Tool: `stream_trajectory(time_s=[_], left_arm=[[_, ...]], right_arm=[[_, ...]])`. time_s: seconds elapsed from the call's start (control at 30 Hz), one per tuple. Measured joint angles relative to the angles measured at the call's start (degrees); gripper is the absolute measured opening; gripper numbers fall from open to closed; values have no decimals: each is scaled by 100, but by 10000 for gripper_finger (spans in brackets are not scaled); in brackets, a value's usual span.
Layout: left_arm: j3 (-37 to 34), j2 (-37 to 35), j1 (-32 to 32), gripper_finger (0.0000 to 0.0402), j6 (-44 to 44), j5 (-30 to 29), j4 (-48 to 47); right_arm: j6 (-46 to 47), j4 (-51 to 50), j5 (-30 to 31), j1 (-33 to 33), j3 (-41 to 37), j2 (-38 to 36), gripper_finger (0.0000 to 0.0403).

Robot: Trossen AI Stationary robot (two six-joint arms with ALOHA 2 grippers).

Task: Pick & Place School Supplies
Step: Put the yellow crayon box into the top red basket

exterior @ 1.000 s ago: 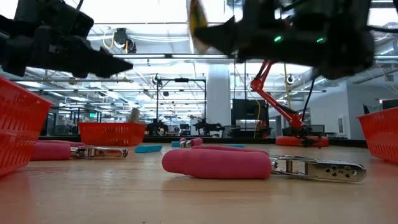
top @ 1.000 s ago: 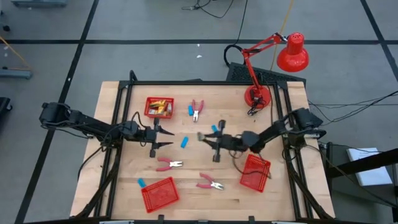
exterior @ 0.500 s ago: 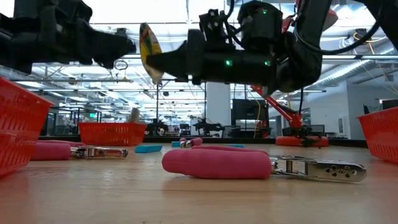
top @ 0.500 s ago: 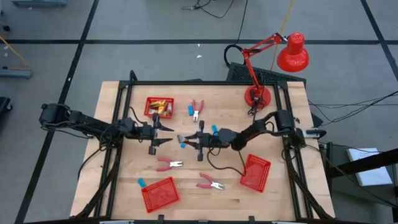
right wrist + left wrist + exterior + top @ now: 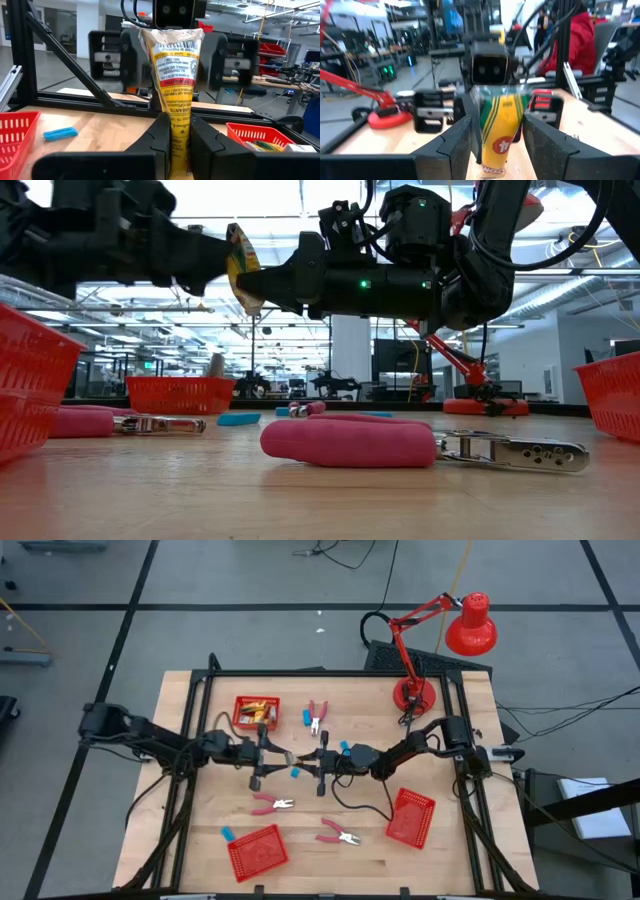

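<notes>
The left gripper (image 5: 282, 756) has moved toward the table's middle, and its open fingers (image 5: 455, 142) now flank the yellow crayon packet (image 5: 174, 62). The right gripper (image 5: 300, 761), pinching that packet, travelled left to meet it.

Bright, even overhead light; ceiling lights (image 5: 300, 195) glare in the low view; the left wrist view is blurred

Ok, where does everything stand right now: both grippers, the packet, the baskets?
Right gripper: shut on crayon packet, held above the table.
Left gripper: open, fingers either side of the packet's far end.
Back basket: holds yellow packets.
Front-left basket: looks empty.
Front-right basket: looks empty.
Pink pliers: lying loose on the table.
</notes>
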Motion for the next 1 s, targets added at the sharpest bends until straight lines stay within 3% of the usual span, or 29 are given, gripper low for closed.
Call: stream_trajectory(time_s=[0.23,0.5,0.6,0.77,1.0], left_arm=[[674,1017,0,175,125,85,46],[720,884,0,173,334,187,238],[720,870,0,148,351,187,202],[720,870,-6,61,523,176,184],[720,868,-9,59,718,133,152]], right_arm=[[4,-46,-16,0,3,0,27],[17,-210,-16,7,8,-7,27],[22,-208,-25,7,12,-7,27],[24,-212,-41,9,11,-7,27],[25,-216,-130,7,9,-7,27]])
